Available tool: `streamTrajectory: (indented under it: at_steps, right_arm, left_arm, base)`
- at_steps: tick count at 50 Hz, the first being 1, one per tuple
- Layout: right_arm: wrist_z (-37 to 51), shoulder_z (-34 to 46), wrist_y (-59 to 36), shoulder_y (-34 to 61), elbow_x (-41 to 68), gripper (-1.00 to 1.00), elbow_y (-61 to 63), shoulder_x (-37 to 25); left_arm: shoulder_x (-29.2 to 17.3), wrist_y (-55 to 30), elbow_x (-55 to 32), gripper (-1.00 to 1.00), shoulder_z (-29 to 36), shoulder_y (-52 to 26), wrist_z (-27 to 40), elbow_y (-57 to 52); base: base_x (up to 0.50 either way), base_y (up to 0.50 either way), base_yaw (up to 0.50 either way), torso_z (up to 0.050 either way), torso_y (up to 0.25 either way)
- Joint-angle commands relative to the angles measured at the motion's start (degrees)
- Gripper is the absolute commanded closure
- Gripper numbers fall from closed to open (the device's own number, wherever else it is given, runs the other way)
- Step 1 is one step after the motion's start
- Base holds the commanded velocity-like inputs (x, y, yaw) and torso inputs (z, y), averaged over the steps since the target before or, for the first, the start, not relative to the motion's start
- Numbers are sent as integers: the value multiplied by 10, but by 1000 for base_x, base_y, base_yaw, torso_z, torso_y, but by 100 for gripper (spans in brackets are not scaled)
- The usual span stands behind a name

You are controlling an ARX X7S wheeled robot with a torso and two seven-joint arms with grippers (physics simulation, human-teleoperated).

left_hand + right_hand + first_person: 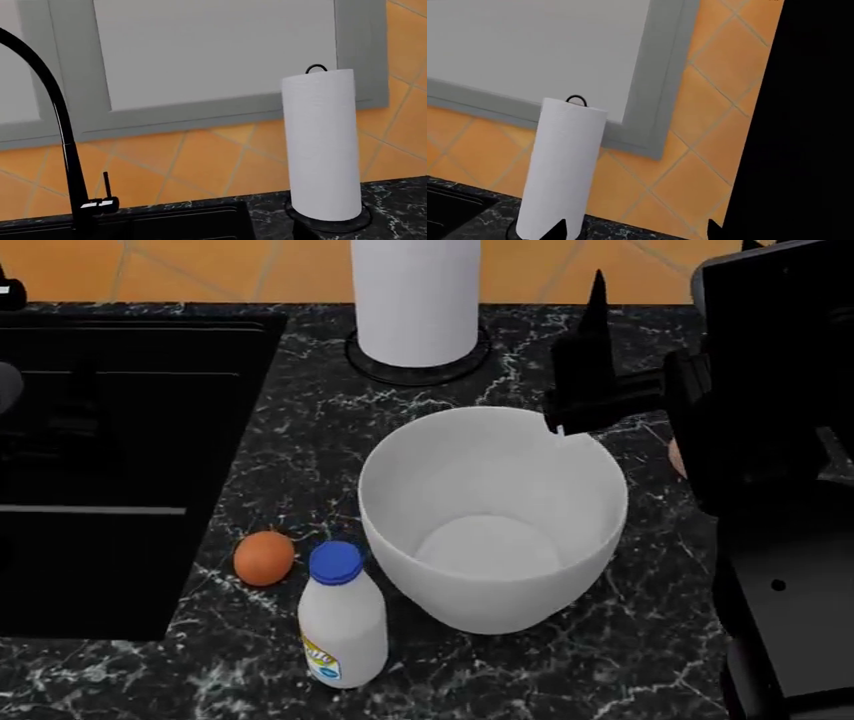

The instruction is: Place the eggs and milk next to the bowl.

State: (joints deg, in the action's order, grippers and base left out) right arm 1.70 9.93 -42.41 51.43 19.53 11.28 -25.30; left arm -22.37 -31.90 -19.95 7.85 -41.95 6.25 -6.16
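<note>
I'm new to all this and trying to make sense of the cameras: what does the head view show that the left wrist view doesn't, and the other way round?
Only the head view shows the white bowl, the milk bottle and an orange-brown egg beside it, plus the right arm and a pale sliver, perhaps the other egg. Only the left wrist view shows the black tap and the grey window frame. Both show the paper towel roll, the sink, the dark marble counter and orange tiles.

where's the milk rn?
Head view: the milk stands upright on the counter, near left of the bowl, with the orange-brown egg just beyond it.
</note>
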Motion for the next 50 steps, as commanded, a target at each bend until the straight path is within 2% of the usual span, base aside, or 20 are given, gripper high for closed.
streamTrajectory:
  at_steps: [1, 32, 43, 50]
  right_arm:
    - [-9, -12, -4, 5, -8, -100, -7, 11]
    - [-6, -2, -7, 9, -10, -100, -6, 6]
    - [-4, 4, -24, 18, -9, -100, 0, 3]
    - [-11, 11, -101, 43, 5, -100, 29, -20]
  left_arm:
    - [7, -4, 1, -100, -15, -5, -23, 3]
    - [4, 1, -3, -100, -11, -7, -24, 7]
    - [2, -7, -8, -100, -12, -3, -21, -2]
    - [4, 5, -6, -100, -8, -3, -26, 11]
  base:
    - [352, -5, 0, 0, 0]
    - [355, -5, 0, 0, 1]
    - [0, 0, 0, 0, 1]
    - [0, 0, 0, 0, 0]
